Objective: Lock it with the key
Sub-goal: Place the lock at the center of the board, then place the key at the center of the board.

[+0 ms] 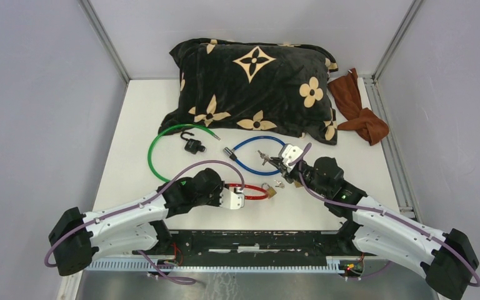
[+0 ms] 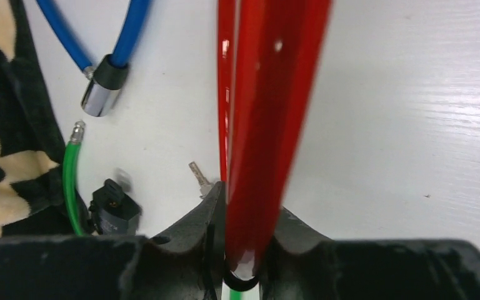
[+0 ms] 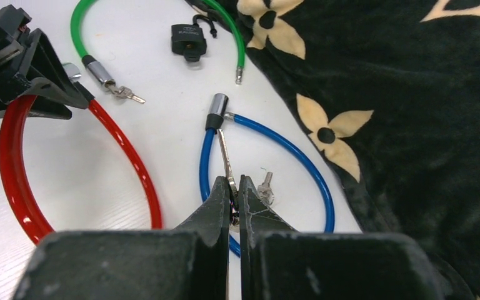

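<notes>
left gripper (image 1: 239, 197): fingers clamped onto a glossy red plastic-coated cable loop (image 1: 255, 190), pinching it near the table's near edge, left of centre.
red cable loop: runs right from the left gripper toward the right gripper, over the white table top (image 1: 137, 125).
right gripper (image 3: 234, 187): fingers pressed together, pinching a thin silver key (image 3: 224, 153) by its head, with the blade pointing away from the fingers.
thin silver key: right of centre, high above the blue plastic-coated cable loop (image 3: 312, 169). its tip is still well short of the black-and-silver lock barrel (image 3: 215, 107) at that cable's end. it has not entered the barrel.
blue cable loop: lies on the table at centre, just near of the pillow.
small bunch of silver keys (image 3: 265, 187): lies on the table outside the blue loop, on its near side.
green plastic-coated cable (image 1: 153, 153): left of the blue one, with a thin tip near the pillow.
small black padlock (image 1: 193, 146): inside the green curve.
black plush pillow with beige flowers (image 1: 256, 87): far centre.
crumpled brown cloth (image 1: 359, 112): far right, touching the pillow.
</notes>
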### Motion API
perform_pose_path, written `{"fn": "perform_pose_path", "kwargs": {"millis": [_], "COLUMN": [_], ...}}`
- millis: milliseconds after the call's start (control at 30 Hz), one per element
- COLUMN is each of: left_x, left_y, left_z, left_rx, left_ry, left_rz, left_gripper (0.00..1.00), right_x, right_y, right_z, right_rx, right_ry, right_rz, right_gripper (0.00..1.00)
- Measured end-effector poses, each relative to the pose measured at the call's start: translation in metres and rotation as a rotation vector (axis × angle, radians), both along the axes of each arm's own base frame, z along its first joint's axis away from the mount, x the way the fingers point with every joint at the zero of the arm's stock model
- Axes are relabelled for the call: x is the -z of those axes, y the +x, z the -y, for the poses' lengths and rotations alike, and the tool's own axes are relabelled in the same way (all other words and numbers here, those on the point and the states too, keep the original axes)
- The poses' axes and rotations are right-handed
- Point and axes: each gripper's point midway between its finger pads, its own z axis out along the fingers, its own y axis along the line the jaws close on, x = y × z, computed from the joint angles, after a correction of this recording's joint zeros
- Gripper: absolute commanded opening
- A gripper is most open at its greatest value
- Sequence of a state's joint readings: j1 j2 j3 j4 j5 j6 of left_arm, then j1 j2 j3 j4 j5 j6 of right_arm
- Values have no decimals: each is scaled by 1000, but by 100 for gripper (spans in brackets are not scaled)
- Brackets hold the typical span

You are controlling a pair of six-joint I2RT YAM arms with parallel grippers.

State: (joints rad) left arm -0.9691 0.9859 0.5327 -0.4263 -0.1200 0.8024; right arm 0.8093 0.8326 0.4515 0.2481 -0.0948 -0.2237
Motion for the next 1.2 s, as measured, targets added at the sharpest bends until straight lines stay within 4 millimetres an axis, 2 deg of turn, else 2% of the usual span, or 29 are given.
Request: {"fn": "perform_pose_path", "kwargs": {"millis": [100, 167, 233, 333, 467, 600, 700, 833, 867, 933, 1033, 1133, 1200], "left_x": [5, 10, 14, 14, -3, -32, -55, -92, -104, -126, -147, -164, -172], "left_y": [-9, -19, -31, -55, -72, -78, -70, -44, -37, -25, -14, -7, -4], "left_z": [-2, -4, -5, -7, -1, 12, 20, 24, 22, 18, 7, -2, -6], "left_rx": [43, 84, 138, 245, 331, 356, 273, 58, 6, -84, -199, -285, -327], "left_ry": [20, 34, 51, 60, 4, -100, -218, -464, -534, -665, -817, -929, -982], "left_rz": [-32, -71, -123, -207, -246, -248, -257, -246, -238, -211, -188, -180, -185], "left_gripper": [52, 63, 75, 88, 95, 97, 97, 97, 97, 97, 97, 97, 97], "right_x": [5, 16, 29, 53, 84, 101, 107, 123, 127, 135, 143, 141, 136], "right_y": [-4, -7, -12, -22, -43, -56, -59, -65, -67, -72, -76, -76, -73], "right_z": [-5, -12, -20, -34, -54, -79, -95, -107, -108, -110, -113, -116, -118], "right_rx": [-29, -62, -98, -154, -233, -297, -324, -342, -347, -353, -360, -359, -353], "right_ry": [0, -5, -14, -35, -99, -165, -193, -232, -243, -267, -301, -322, -323], "right_rz": [-27, -71, -126, -214, -315, -394, -437, -502, -517, -551, -587, -594, -583], "right_gripper": [0, 0, 0, 0, 0, 0, 0, 1, 6, 24, 44, 57, 63]}}
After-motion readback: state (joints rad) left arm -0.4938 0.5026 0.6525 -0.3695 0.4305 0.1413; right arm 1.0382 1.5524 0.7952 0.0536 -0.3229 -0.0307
